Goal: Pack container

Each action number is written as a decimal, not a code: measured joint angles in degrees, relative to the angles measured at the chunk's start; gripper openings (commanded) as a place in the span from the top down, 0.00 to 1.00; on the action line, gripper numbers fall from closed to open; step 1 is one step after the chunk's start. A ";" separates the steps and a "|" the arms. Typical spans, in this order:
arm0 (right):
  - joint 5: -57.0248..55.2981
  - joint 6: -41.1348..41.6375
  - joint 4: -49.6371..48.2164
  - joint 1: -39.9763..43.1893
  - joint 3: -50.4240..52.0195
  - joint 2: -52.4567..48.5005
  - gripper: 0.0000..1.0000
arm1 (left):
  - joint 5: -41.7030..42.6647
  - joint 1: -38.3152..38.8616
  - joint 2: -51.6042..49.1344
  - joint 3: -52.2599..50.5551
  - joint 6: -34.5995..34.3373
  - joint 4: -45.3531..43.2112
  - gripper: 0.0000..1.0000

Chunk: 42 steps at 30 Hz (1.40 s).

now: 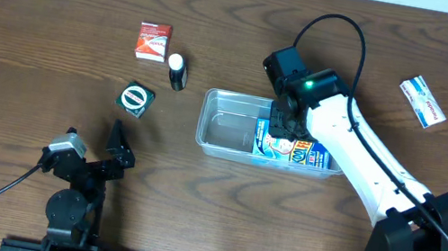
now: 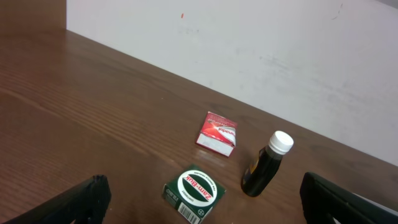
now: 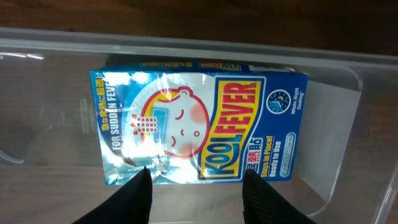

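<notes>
The clear plastic container sits mid-table. A blue Kool Fever packet lies flat in its right half. My right gripper hovers over that packet. In the right wrist view its fingers stand apart just above the packet. My left gripper is open at the front left, and a green Zam-Buk box lies on the table between and beyond its wide-spread fingers.
A red box and a dark bottle with a white cap lie at the back left, beyond the green box. A white and blue box lies at the far right. The left wrist view shows a pale wall behind the table.
</notes>
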<state>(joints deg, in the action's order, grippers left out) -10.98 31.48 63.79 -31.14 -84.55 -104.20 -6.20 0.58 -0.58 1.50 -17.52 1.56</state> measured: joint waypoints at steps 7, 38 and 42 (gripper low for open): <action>3.76 -4.02 -2.71 -0.50 0.00 0.00 0.53 | 0.00 0.00 0.00 0.00 0.00 0.00 0.02; 8.46 0.35 -15.02 -8.81 0.00 -10.84 0.61 | 0.00 0.00 0.00 0.00 0.00 0.00 0.02; 7.91 2.08 -15.45 -9.84 0.00 -10.84 0.60 | 0.00 0.00 0.00 0.00 0.00 0.00 0.02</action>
<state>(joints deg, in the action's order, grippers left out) -3.07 33.56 48.34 -40.97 -84.55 -115.04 -6.20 0.58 -0.58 1.50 -17.52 1.56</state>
